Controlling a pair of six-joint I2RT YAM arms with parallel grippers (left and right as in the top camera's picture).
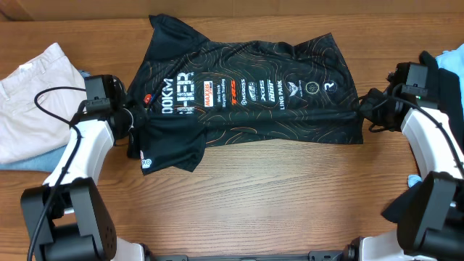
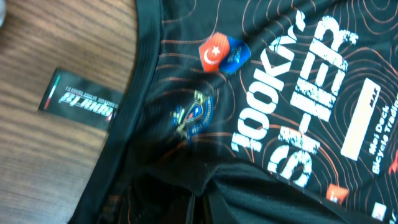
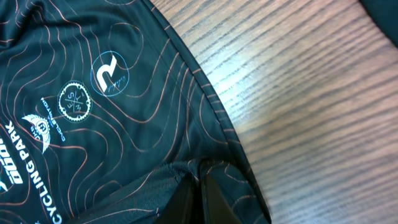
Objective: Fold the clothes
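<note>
Black jersey (image 1: 275, 94) lies on the table (image 1: 254, 196), left gripper (image 2: 199, 202) pinching its collar end with tips lost in dark cloth, right gripper (image 3: 200, 193) pinching the hem, mostly cropped.

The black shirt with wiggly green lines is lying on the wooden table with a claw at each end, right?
Not quite. The lines on the black shirt are orange-red, not green; the right wrist view shows them. It does lie on the wooden table, with the left claw and right claw at its ends.
</note>
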